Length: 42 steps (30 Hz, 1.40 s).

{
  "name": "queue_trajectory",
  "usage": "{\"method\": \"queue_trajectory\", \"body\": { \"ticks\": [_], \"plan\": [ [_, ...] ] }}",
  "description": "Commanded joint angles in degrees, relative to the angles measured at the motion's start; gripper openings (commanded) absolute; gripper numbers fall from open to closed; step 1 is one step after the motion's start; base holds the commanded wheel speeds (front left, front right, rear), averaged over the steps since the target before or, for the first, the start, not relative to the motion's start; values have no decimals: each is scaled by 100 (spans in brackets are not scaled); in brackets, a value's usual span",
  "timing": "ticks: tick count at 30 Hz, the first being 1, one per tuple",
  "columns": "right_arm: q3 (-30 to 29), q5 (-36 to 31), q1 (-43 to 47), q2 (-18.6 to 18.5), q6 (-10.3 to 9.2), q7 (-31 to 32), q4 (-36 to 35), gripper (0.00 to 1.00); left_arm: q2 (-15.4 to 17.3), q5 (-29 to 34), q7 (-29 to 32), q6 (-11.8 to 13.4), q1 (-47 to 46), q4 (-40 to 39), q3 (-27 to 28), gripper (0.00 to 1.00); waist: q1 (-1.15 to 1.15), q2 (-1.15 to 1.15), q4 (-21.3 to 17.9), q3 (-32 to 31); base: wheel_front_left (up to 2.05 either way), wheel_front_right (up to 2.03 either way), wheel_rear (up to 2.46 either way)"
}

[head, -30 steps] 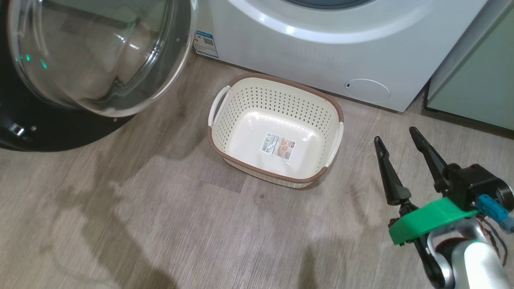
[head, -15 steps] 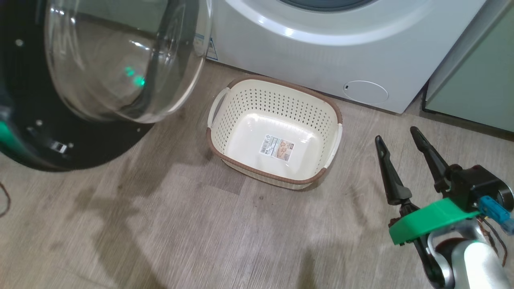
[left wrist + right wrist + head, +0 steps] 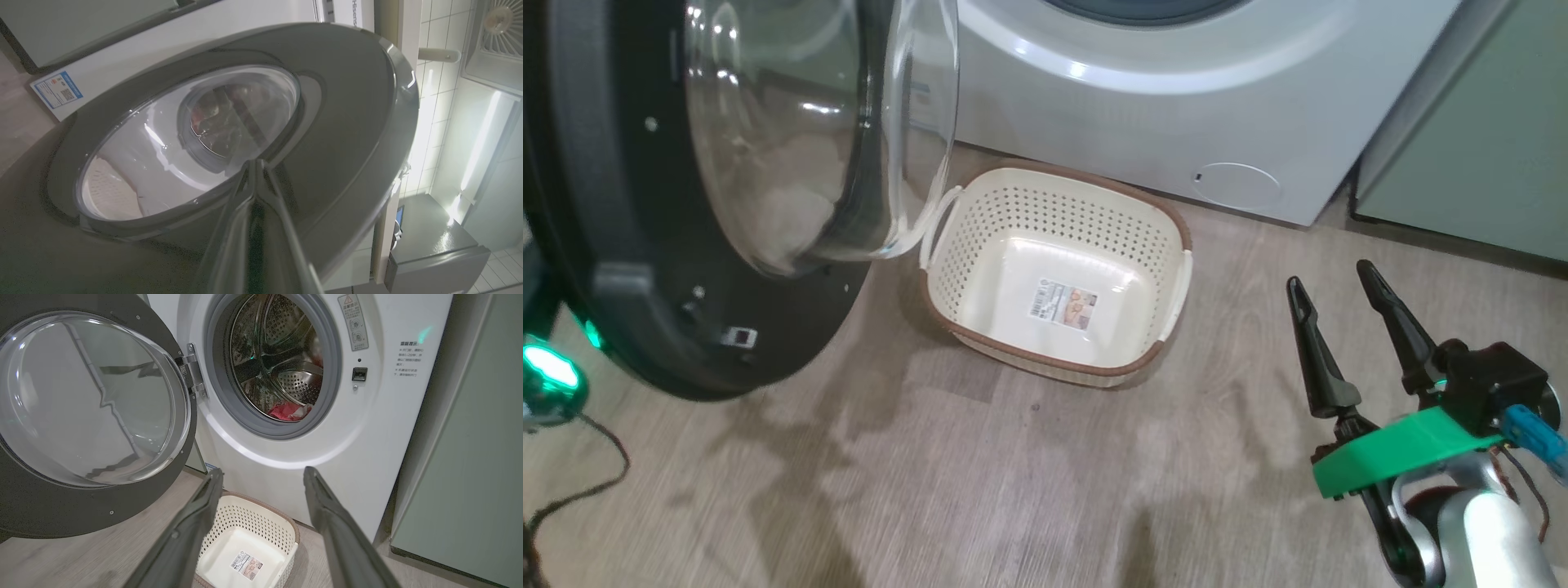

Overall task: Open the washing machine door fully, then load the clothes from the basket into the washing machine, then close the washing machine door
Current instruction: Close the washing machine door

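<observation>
My left gripper (image 3: 255,162) was pinched together at the washing machine door (image 3: 347,122). My right gripper (image 3: 1330,275) stood apart. Its wrist view saw the clothes (image 3: 286,410) in the drum (image 3: 295,380); the head view, the basket (image 3: 1013,214) on the floor (image 3: 1013,474).

right claw (image 3: 1327,274): black fingers (image 3: 1316,351), green bracket (image 3: 1401,451), silver forearm (image 3: 1494,539)

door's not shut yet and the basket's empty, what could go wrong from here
The clothes lie low at the drum's front, near the gasket; a fold might get pinched when the door shuts.
The left end effector, shut, seems to press the door's glossy face with its tips alone; it may slip.
In the head view the door's glass overlaps the basket handle; it might clip it, though depth is unclear.
</observation>
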Motion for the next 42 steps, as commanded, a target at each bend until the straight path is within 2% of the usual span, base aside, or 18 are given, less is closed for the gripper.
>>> {"method": "queue_trajectory", "body": {
  "ticks": [1, 12, 21, 32, 42],
  "plan": [
    [147, 40, -236, -34, 0, -93, -155, 100, 143, -45, 98, -52, -30, -363, 120, 0, 0, 0, -70, 2, 0, 0, 0],
    [184, 207, -232, -34, 0, -332, 69, 100, -389, -57, 244, -52, 583, -1358, -57, 0, 0, 0, -539, -111, 0, 0, 0],
    [216, 306, -195, -34, 0, -453, 160, 100, -622, -8, 313, -48, 795, -1817, -263, 0, 0, 0, -975, -175, 0, 0, 0],
    [278, 440, -172, -34, 0, -623, 286, 100, -739, 78, 331, 20, 736, -1970, -463, 0, 0, 0, -1901, -164, 0, 0, 0],
    [273, 515, -183, -34, 0, -751, 379, 100, -772, 94, 266, 46, 575, -1946, -468, 0, 0, 0, -2340, -89, 0, 0, 0]
  ]
}}
